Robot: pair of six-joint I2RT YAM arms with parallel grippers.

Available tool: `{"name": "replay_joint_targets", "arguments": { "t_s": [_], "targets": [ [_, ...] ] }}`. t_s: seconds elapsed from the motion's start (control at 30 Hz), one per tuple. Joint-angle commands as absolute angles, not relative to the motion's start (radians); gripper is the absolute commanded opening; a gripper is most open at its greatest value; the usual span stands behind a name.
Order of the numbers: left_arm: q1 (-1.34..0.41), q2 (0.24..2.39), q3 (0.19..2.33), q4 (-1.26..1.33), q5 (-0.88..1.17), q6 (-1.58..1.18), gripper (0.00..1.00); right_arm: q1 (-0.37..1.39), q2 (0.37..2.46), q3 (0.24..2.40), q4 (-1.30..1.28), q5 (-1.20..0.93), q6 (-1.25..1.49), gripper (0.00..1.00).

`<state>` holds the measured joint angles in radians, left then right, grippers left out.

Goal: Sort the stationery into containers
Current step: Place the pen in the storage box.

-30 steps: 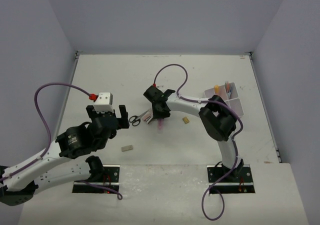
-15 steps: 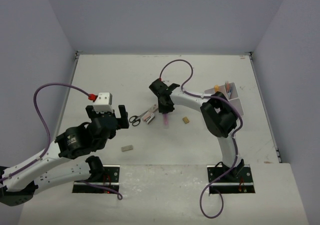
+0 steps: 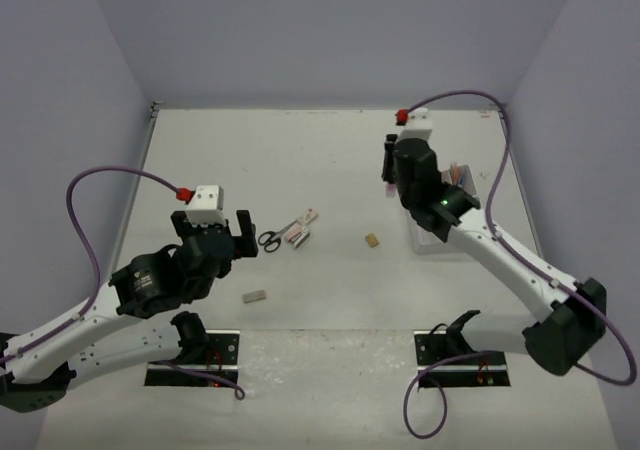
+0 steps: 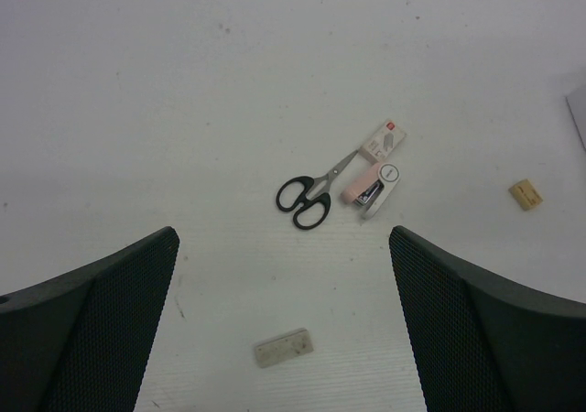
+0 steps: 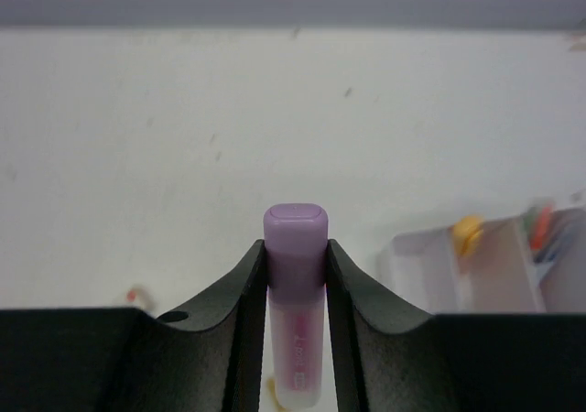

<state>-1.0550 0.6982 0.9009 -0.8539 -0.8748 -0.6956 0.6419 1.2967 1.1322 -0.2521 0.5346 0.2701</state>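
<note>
By the tray (image 5: 414,264): right gripper (image 5: 296,249) pinching a purple marker (image 5: 295,233)
Near the scissors (image 4: 309,196): left gripper (image 4: 282,240) wide open

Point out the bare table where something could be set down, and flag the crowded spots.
The table is bare across the far left, from the far edge down to the left hand. A smaller bare patch lies near the front, between the grey eraser and tan eraser. Crowded: scissors and stapler mid-table; the tray under the right arm.
</note>
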Motion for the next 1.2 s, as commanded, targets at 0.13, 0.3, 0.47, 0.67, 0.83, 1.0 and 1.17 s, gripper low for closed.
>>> {"name": "replay_joint_targets", "arguments": {
  "t_s": [0.13,0.3,0.47,0.67,0.83,1.0,1.17],
  "targets": [
    [-1.055,0.725,0.89,-0.816,-0.862,-0.66,1.0,0.361,1.252,0.926,0.224,0.615,-0.107,0.0],
    [-1.055,0.737,0.89,-0.816,-0.858,-0.657,1.0,0.294,1.297,0.877,0.334,0.517,-0.169,0.0],
    [-1.055,0.73,0.887,-0.809,-0.853,-0.649,1.0,0.285,1.359,0.869,0.269,0.498,-0.123,0.0],
    [-1.055,0.746,0.888,-0.808,-0.852,-0.646,1.0,0.284,1.357,0.832,0.25,0.502,-0.099,0.0],
    [-1.055,0.739,0.884,-0.798,-0.844,-0.638,1.0,0.285,1.383,0.825,0.238,0.499,-0.098,0.0],
    [-1.055,0.745,0.884,-0.796,-0.841,-0.634,1.0,0.282,1.41,0.821,0.25,0.529,-0.096,0.01],
    [-1.055,0.748,0.884,-0.793,-0.838,-0.634,1.0,0.282,1.438,0.828,0.24,0.547,-0.078,0.04]
  ]
}}
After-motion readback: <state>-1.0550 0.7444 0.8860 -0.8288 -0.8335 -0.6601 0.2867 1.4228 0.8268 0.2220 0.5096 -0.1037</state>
